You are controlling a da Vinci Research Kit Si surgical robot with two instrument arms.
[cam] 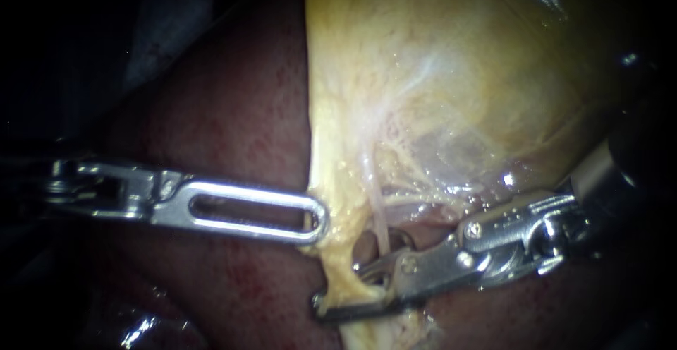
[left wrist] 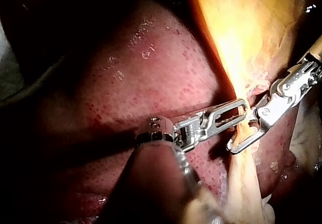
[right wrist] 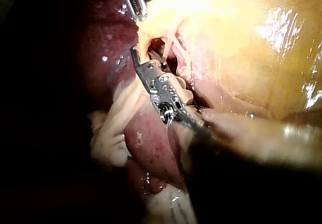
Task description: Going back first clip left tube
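Endoscope view. The left instrument (cam: 321, 221) enters from the left over the dark red liver (cam: 226, 110). Its slotted jaws lie together with no gap showing, and their tip is closed on the edge of the yellow gallbladder (cam: 458, 75).

The right instrument (cam: 337, 290) enters from the right, low in the field. Its jaws stand apart with a clear gap. The lower jaw reaches across under the left tube (cam: 343, 279) and the upper jaw stops just beside it. The left tube is a thick yellow strand running down from the gallbladder's edge, and it passes between the parted jaws, which are not closed on it. To its right, across a small dark opening (cam: 364, 244), a thin pale tube (cam: 381, 226) runs down toward the upper jaw. Bright metal shows at the upper jaw's tip; whether that is a clip or the jaw itself cannot be told.

Left wrist view. The left instrument (left wrist: 244, 107) meets the gallbladder (left wrist: 241, 22) at its edge, with the liver (left wrist: 141, 68) beneath the shaft. The right instrument (left wrist: 244, 133) sits just ahead of it, jaws apart around the yellow strand.

Right wrist view. The right instrument (right wrist: 146, 58) has its jaws at the opening. The left instrument (right wrist: 142, 16) lies just beyond, at the rim of the gallbladder (right wrist: 241, 43). A pale fold of tissue (right wrist: 108, 138) lies beside the shaft on the liver (right wrist: 151, 143).
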